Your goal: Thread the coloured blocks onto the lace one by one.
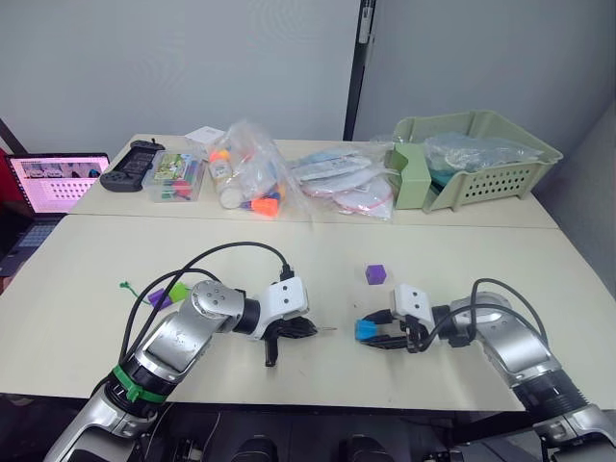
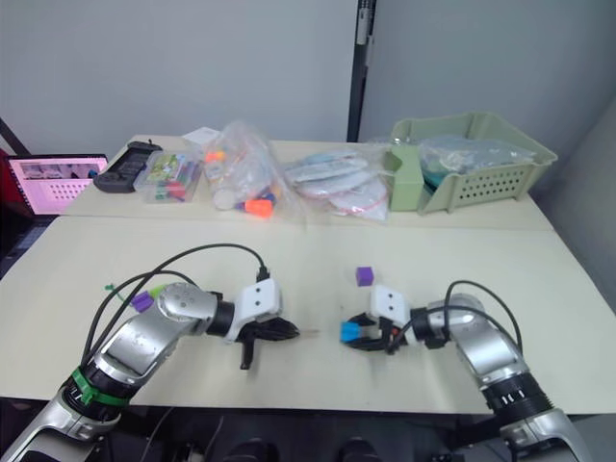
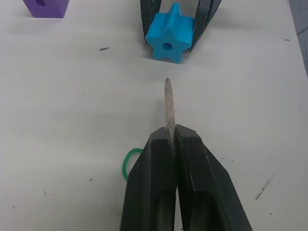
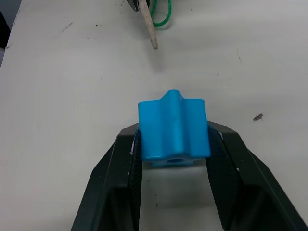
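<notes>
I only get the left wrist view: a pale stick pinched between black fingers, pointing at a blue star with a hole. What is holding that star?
Observer: The right pincer, shut on the blue star block, holding it on the table.
Operator: And the stick, is it attached to anything?
Observer: It is the stiff tip of the lace, whose green cord trails back along the left arm to a purple block and a lime green block.
Operator: Has the tip entered the hole?
Observer: No; the head views show a clear gap between the left pincer and the star.
</notes>
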